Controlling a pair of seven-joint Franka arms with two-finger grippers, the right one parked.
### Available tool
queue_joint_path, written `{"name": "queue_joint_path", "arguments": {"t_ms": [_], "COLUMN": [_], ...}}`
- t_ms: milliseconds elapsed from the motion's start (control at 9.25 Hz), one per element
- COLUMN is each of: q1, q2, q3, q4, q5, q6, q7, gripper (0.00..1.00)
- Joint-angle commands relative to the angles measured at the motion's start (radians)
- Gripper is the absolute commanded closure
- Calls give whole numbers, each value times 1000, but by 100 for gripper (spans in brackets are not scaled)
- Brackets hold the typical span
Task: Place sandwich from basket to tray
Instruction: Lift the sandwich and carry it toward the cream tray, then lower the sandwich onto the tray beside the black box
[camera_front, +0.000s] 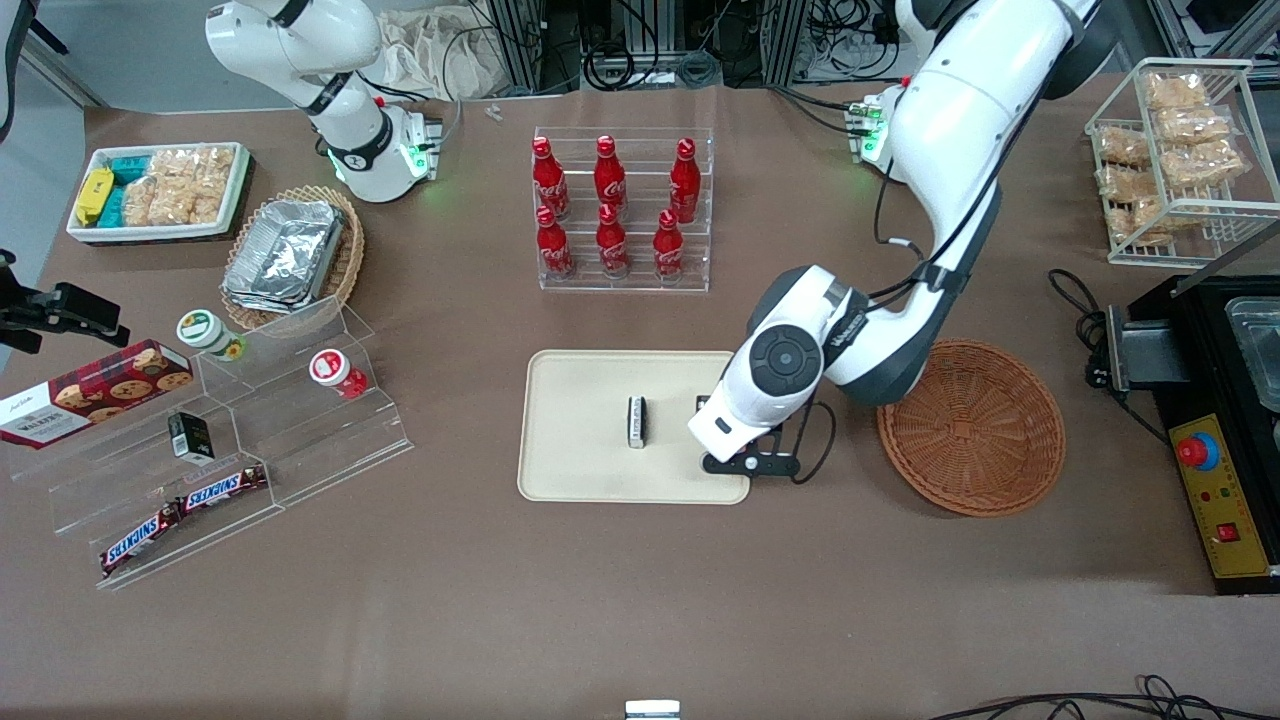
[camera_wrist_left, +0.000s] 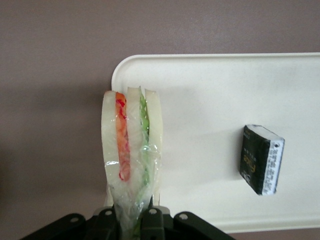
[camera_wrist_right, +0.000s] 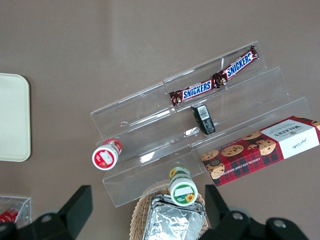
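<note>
My left gripper (camera_wrist_left: 134, 216) is shut on the narrow end of the sandwich (camera_wrist_left: 131, 145), a wrapped wedge of pale bread with orange, red and green filling. The sandwich hangs over the rounded corner of the cream tray (camera_wrist_left: 210, 95), partly over the brown table. I cannot tell whether it touches the tray. In the front view the gripper (camera_front: 730, 428) is over the tray's (camera_front: 580, 450) edge toward the working arm's end, and the hand hides the sandwich. The reddish-brown basket (camera_front: 970, 428) lies empty beside the tray, toward the working arm's end.
A small black packet (camera_front: 636, 421) lies on the tray's middle and also shows in the left wrist view (camera_wrist_left: 262, 159). A rack of red cola bottles (camera_front: 622, 210) stands farther from the front camera. A clear stepped shelf (camera_front: 240, 440) with snacks is toward the parked arm's end. A black machine (camera_front: 1220, 420) stands at the working arm's end.
</note>
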Motion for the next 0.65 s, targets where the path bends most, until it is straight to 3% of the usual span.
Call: {"name": "queue_joint_path", "arguments": {"t_ms": [0,108,216,324,432,541], "q1": [-24,-30,-35,-35,-35,-35], "q2": [43,48,50,51,50,44], "q3": [7,7,5,5,5,7], "q4": [-10,-45,-55,-56,-56,-55], "q5": [17,23,34,34,34,34], "q6": [49,75,80,79,73,60], "q7": [12,12,2,-1,-11,-11], "gripper": [100,99,82,13,0,0]}}
